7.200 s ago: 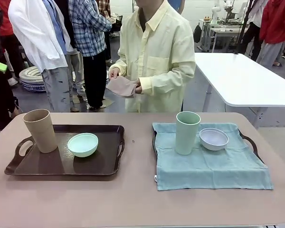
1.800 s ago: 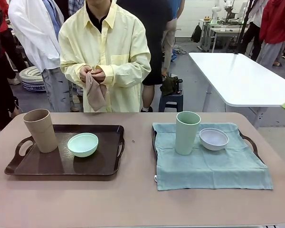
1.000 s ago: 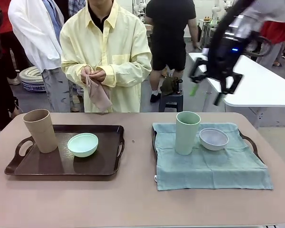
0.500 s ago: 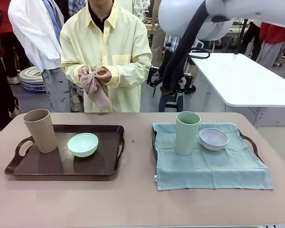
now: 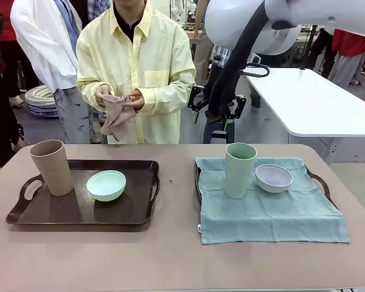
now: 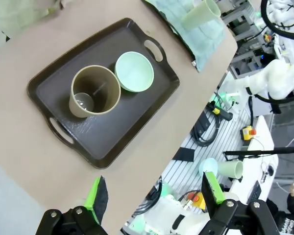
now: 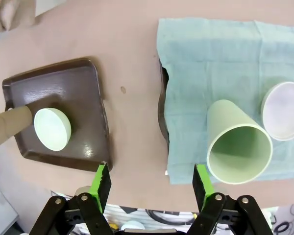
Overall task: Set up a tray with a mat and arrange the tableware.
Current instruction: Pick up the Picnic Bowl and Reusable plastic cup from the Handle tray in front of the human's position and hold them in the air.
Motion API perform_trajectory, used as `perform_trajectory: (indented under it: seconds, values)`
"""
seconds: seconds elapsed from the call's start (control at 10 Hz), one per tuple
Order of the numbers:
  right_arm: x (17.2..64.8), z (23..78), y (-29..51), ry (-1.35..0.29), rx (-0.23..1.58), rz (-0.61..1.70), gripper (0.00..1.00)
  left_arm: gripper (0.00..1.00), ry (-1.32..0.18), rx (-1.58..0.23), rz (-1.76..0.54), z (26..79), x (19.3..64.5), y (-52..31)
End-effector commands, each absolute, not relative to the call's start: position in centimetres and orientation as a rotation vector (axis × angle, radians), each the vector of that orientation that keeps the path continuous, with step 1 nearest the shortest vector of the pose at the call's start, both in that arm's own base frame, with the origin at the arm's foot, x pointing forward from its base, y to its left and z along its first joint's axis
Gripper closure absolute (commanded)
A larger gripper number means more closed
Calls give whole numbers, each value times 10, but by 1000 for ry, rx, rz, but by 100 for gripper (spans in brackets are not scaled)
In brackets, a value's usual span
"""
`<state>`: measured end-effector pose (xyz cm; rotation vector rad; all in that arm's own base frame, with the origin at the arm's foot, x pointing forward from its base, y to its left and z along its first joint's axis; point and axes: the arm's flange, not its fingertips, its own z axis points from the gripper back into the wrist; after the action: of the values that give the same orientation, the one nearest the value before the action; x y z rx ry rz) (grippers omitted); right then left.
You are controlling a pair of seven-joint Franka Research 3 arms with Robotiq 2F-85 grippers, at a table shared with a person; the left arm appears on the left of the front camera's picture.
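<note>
Over the far edge of the bench (image 5: 170,255), the right arm (image 5: 249,24) has swung in, and the person (image 5: 140,55) now opens a brownish cloth (image 5: 114,115) behind the bare left tray (image 5: 134,213), probably its mat. The right tray (image 5: 319,179), mostly hidden under its teal mat (image 5: 274,213), carries the sage green cup (image 5: 239,170) and white bowl (image 5: 274,177); the tan cup (image 5: 52,167) and mint bowl (image 5: 106,184) stand on the left tray. The right tool (image 7: 152,181) and left tool (image 6: 154,188) gape wide, empty.

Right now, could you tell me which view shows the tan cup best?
The left wrist view: it looks straight down into the tan cup. The front view shows its side; the right wrist view crops it at the edge.
</note>
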<state>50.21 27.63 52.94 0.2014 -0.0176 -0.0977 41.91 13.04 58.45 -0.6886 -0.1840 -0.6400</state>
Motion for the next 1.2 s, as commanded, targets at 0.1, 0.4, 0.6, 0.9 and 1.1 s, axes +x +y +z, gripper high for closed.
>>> perform_trajectory:
  seconds: [0.1, 0.4, 0.6, 0.9, 1.1]
  values:
    - [502, 529, 276, -18, 201, -98, 13, 0, -184, -689, -640, 585, 419, 130]
    - [503, 518, 325, -6, -7, -73, 13, 0, -364, -563, -1207, 568, 437, 135]
    - [504, 508, 369, 8, -79, -7, 13, 0, -417, -531, -1379, 552, 445, 137]
    - [506, 479, 432, -7, -78, 97, 13, 0, -615, -577, -1432, 524, 458, 135]
    - [511, 459, 470, -40, -64, 139, 13, 0, -665, -596, -1387, 508, 477, 116]
